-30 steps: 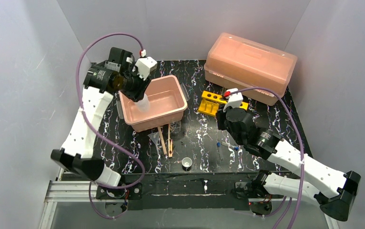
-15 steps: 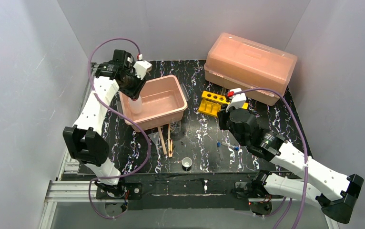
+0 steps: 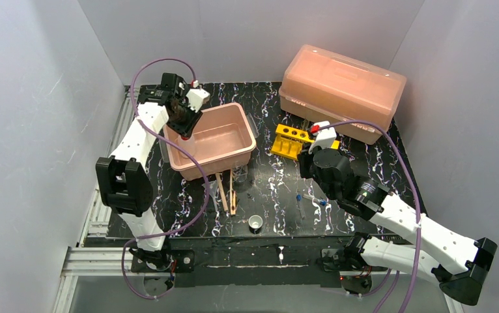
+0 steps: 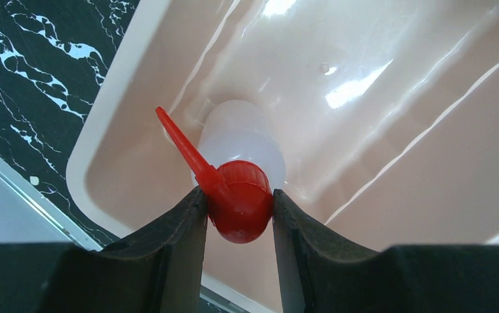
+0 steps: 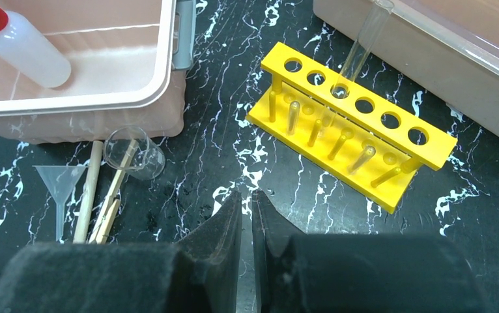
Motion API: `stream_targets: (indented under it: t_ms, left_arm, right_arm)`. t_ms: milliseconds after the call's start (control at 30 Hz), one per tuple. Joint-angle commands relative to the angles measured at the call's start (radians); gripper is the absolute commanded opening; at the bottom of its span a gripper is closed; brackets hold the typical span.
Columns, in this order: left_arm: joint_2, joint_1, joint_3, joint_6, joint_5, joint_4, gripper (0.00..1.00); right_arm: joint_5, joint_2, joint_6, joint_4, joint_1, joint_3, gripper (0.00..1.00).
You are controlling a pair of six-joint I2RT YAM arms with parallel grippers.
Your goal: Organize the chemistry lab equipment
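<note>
- The left gripper (image 4: 238,194) is pinching the bottle (image 4: 243,140) by its red cap, one finger on each side. The thin red nozzle is sticking out up and to the left, clear of the fingers.
- The bottle is hanging inside the open pink tub (image 3: 224,140), close to the corner on the left arm's side, with its white body pointing down at the floor of the tub. I cannot tell whether its base is touching that floor.
- The step in hand is, I judge, setting the bottle down in the tub.
- To do it well, the arm should be lowering until the base is bearing on the floor, then opening slowly. A release from a height is likely to send a light bottle rolling.
- The grip is sitting on a round cap, so any sideways pull while opening could tip the bottle. A straight upward retreat is looking safest, minding the near wall and the nozzle.
- The right gripper (image 5: 247,199) is hovering above the table with its fingers nearly together, holding nothing.
- Just ahead of the right gripper is the yellow rack (image 5: 377,112), with one glass tube (image 5: 364,39) standing in it.
- The beaker (image 5: 133,153), funnel (image 5: 59,179) and wooden clamps (image 5: 103,195) are waiting just beside the tub. The small cup (image 3: 255,223) and the blue-capped tubes (image 3: 301,203) are lying nearer the arms.
</note>
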Motion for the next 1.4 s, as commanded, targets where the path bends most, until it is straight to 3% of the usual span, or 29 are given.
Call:
stream_targets:
  t_ms: [0, 67, 167, 267, 367, 400, 433, 867, 1067, 1200, 1367]
  left_arm:
    - [-0.018, 0.004, -0.026, 0.021, -0.003, 0.025, 0.14]
    - [-0.026, 0.004, -0.043, 0.024, -0.015, 0.04, 0.35]
    - [-0.058, 0.004, -0.089, 0.026, -0.031, 0.09, 0.57]
    - [-0.085, 0.004, -0.118, 0.022, -0.065, 0.14, 0.72]
    - [-0.101, 0.004, -0.126, 0.016, -0.098, 0.158, 0.78]
    - [-0.106, 0.004, -0.126, 0.015, -0.114, 0.161, 0.84]
    - [-0.112, 0.004, -0.125, 0.015, -0.138, 0.165, 0.96]
    - [-0.19, 0.002, 0.07, -0.033, -0.043, 0.03, 0.98]
    - [-0.272, -0.003, 0.124, -0.058, 0.212, -0.102, 0.98]
    - [-0.36, -0.031, 0.02, -0.02, 0.399, -0.176, 0.98]
    - [-0.513, -0.132, -0.247, 0.08, 0.474, -0.207, 0.91]
  right_arm:
    - [0.022, -0.012, 0.008, 0.003, 0.007, 0.024, 0.19]
    - [0.021, -0.012, 0.008, 0.003, 0.007, 0.025, 0.19]
    - [0.02, -0.01, 0.009, -0.001, 0.007, 0.029, 0.19]
    - [0.02, -0.007, 0.01, -0.005, 0.007, 0.03, 0.19]
    - [0.018, -0.005, 0.01, -0.007, 0.007, 0.032, 0.19]
    - [0.016, -0.004, 0.011, -0.007, 0.007, 0.033, 0.19]
    - [0.015, -0.002, 0.012, -0.006, 0.006, 0.035, 0.19]
    - [-0.002, 0.006, 0.024, -0.011, 0.007, 0.041, 0.19]
    - [-0.01, 0.008, 0.035, -0.022, 0.007, 0.036, 0.19]
    - [-0.022, 0.019, 0.037, -0.02, 0.007, 0.032, 0.19]
    - [-0.021, 0.026, 0.044, -0.023, 0.007, 0.029, 0.19]
